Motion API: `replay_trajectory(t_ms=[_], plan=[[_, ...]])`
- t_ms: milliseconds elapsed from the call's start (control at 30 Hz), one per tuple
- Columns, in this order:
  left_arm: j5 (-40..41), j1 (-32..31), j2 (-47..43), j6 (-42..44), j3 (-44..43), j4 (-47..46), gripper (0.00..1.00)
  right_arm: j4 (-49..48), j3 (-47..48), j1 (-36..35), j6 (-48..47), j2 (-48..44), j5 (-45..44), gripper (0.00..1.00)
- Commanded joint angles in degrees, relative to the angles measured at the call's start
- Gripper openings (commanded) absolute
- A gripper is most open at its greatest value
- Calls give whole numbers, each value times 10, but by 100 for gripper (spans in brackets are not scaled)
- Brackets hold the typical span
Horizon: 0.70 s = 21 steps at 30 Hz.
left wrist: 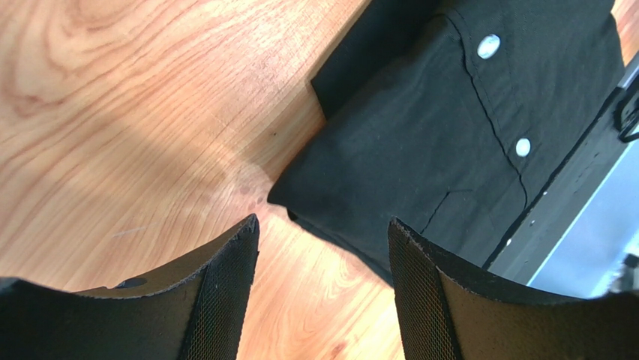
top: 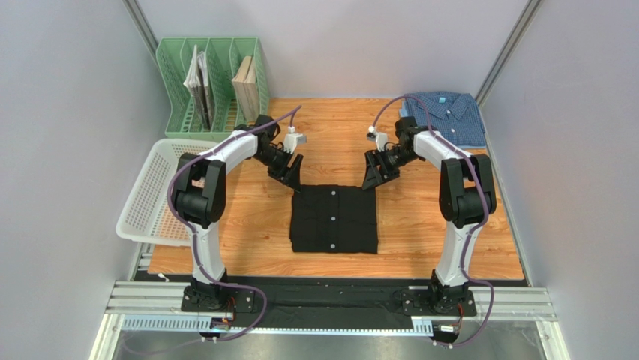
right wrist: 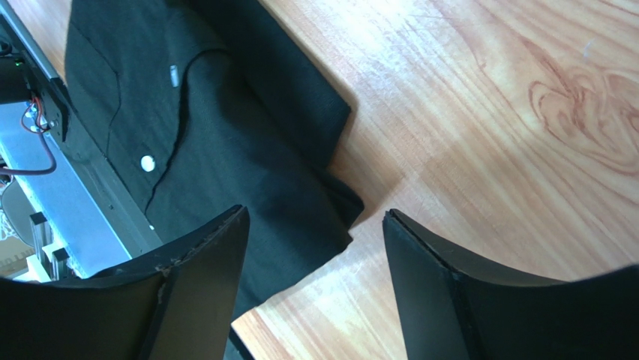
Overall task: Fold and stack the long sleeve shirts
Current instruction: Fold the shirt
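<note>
Hovering empty with jaws apart over the far corners of the folded black shirt (top: 334,219) at the centre of the table (top: 420,225), the left gripper (top: 289,174) and right gripper (top: 373,176) may pinch only its top layer, so it unfolds when carried to the blue shirt (top: 446,116).

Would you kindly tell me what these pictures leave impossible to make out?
Black shirt: sleeves hidden under its own folds; wrist views crop it.
Blue shirt: top view, a cable crosses it; layers too small.
Green rack: top view, contents too small to identify.
White basket: top view, left arm covers part.
Left fingers, right fingers: open; height above the table unclear from any view.
</note>
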<state>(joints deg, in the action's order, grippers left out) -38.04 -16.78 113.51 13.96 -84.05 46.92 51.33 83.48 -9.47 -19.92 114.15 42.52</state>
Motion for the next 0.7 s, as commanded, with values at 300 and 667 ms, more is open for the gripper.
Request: replay_trajectory(t_ms=[300,667], plan=[[-127,5,37,-52,-22,-2,12,-52,-5,-16,44,-30,76,14],[-84,39,12,-46,18,12,0,-99,1,-26,112,-24,26,1]])
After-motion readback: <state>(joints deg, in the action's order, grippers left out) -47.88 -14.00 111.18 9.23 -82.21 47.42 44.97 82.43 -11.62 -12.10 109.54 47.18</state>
